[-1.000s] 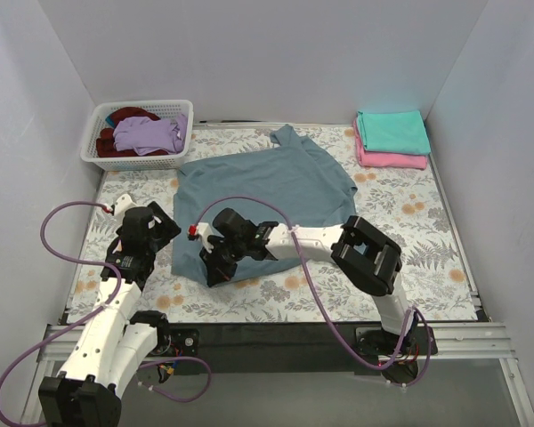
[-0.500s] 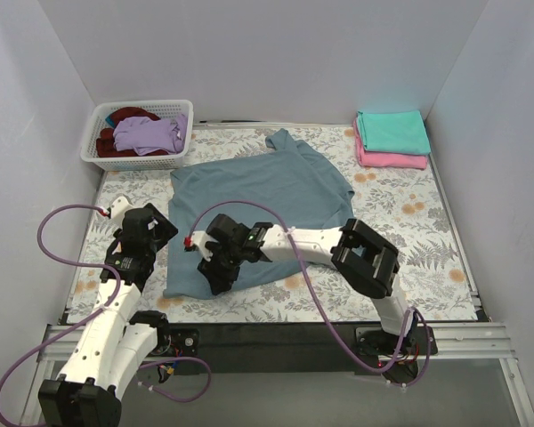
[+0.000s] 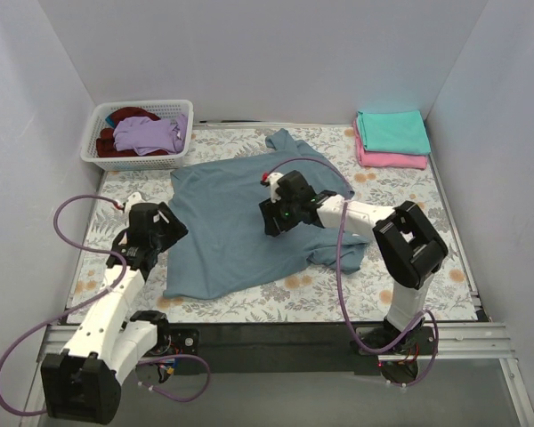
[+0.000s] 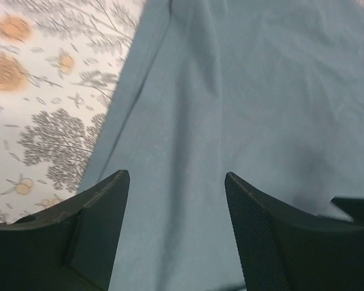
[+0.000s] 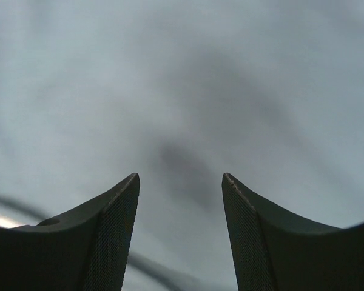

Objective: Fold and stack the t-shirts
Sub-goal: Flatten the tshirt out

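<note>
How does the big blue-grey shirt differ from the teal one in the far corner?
The blue-grey shirt lies spread out and wrinkled; the teal shirt is folded into a neat rectangle. The blue-grey shirt covers much of the table; the teal shirt fills only a far corner. The blue-grey shirt rests on the table itself; the teal shirt sits on a folded pink shirt. Both are plain cloth.

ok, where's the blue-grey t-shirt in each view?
Top external: blue-grey t-shirt spread mid-table.
Left wrist: fills centre and right.
Right wrist: blurred, fills the whole frame.
Shared landmark: its left edge against the floral table cover, in top and left wrist only.
</note>
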Motion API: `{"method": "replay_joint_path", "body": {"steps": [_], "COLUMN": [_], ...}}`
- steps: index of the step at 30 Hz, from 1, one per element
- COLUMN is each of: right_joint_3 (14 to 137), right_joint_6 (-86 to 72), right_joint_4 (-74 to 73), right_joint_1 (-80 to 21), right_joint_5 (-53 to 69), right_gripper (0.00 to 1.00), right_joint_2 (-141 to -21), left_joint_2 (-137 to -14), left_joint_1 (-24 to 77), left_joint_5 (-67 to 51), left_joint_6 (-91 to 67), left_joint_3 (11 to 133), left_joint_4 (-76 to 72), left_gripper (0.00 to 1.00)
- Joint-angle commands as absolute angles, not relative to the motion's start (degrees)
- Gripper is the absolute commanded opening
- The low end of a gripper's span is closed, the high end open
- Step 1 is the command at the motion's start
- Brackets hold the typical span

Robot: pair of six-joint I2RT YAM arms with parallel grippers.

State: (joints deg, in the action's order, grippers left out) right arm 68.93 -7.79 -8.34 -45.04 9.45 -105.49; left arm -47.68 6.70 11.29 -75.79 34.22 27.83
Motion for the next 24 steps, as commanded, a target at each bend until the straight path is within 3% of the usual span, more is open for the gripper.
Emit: {"method": "replay_joint_path", "body": {"steps": [1,5,8,16,19,24], "right_joint_3": [65.75,62.67,60.65,57.57,56.87,57.92], "right_joint_6": [-10.10,-11.59,-12.56,-18.01,-20.12,-21.80], "right_joint_4": [-7.12,-7.03,-6.86,-6.50,-5.80,-4.31], "right_joint_1": [-39.48,-34.37,-30.51,-22.42,-18.91,-12.75], "right_joint_5": [1.68,1.14,1.14,4.39,5.10,6.50], "right_gripper": [0.64,0.64,0.64,0.63,0.63,0.63], "right_joint_2": [-101.87,-100.90,-100.72,-103.88,-104.50,-104.76], "left_joint_2": [-53.33,-60.98,-63.98,-76.97,-84.45,-93.40], "left_joint_1": [6.42,6.50,6.50,6.50,6.42,6.42], "left_joint_5": [0.91,-2.63,-2.90,-4.13,-5.01,-5.89], "left_joint_6": [-75.58,-76.90,-77.96,-81.21,-82.18,-81.48], "left_joint_3": [34.01,34.36,34.37,35.77,38.66,48.74], "left_joint_4": [26.37,26.89,27.25,25.58,24.61,22.41], "left_gripper": [0.63,0.57,0.48,0.43,0.35,0.35]}}
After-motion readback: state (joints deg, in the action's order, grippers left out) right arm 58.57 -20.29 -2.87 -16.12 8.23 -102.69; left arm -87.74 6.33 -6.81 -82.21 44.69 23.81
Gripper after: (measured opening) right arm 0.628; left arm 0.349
